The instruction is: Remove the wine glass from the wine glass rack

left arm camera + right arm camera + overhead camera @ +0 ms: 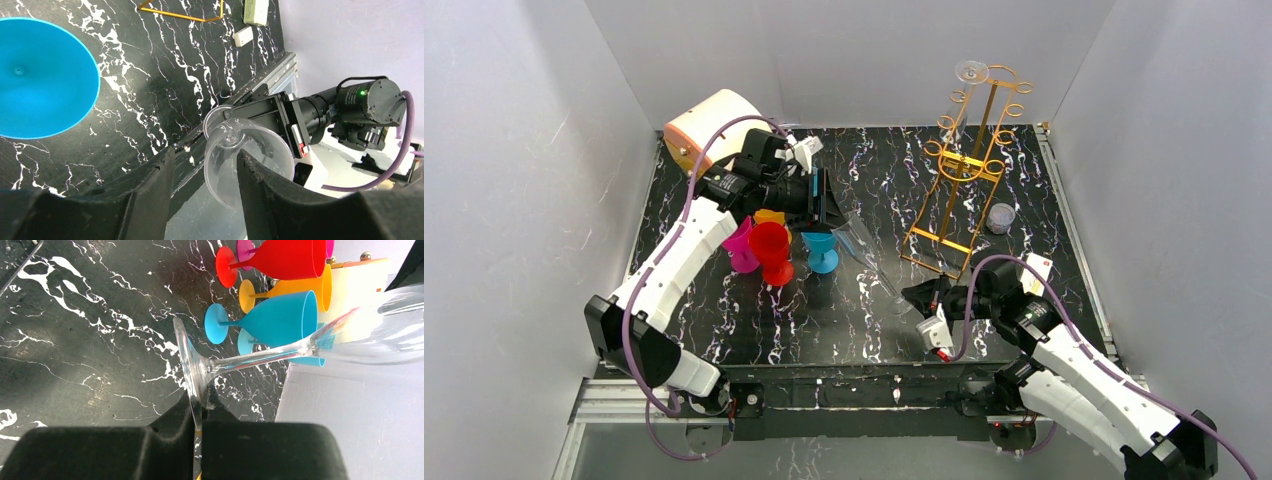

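A clear wine glass (876,266) lies tilted above the table between my two grippers. My right gripper (200,402) is shut on the rim of its round foot (192,367); in the top view this gripper (921,297) is near the rack's base. My left gripper (206,152) is open, its fingers either side of the bowl's wall (222,165) without pressing on it; in the top view it (839,222) is at the bowl end. The gold wire wine glass rack (959,165) stands back right, and a second clear glass (970,72) hangs at its top.
Red (771,245), pink (740,245), orange (769,215) and blue (821,247) plastic goblets stand close left of the held glass. A round cream and orange object (714,125) sits back left. A small clear cup (1000,217) sits right of the rack.
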Motion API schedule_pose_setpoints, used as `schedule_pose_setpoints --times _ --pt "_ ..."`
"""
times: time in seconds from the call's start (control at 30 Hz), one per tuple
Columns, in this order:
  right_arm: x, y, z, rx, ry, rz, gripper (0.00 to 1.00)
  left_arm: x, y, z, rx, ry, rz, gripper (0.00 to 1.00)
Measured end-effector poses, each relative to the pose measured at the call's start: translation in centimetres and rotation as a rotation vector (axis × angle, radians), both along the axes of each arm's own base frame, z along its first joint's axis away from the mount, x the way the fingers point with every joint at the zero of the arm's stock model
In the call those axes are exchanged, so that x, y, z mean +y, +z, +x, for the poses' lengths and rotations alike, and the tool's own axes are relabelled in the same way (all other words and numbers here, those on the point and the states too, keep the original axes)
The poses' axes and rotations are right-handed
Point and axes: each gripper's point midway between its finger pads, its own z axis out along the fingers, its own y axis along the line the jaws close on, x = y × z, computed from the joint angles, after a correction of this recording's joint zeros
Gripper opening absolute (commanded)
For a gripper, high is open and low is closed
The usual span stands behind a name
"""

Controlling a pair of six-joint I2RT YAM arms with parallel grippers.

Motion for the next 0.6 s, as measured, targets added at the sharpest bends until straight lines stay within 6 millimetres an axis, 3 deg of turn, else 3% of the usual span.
schedule_pose_setpoints --times 0.3,0.6 --pt "0.0 0.0 0.5 -0.073 0.003 -0.027 0.01 -0.3 -0.1 -0.7 -0.002 -0.105 0.000 0.28" --pt "-0.3 0.0 1.3 -0.136 -0.015 -0.058 0.01 0.0 -0.8 -1.1 -0.002 -0.135 0.026 0.00"
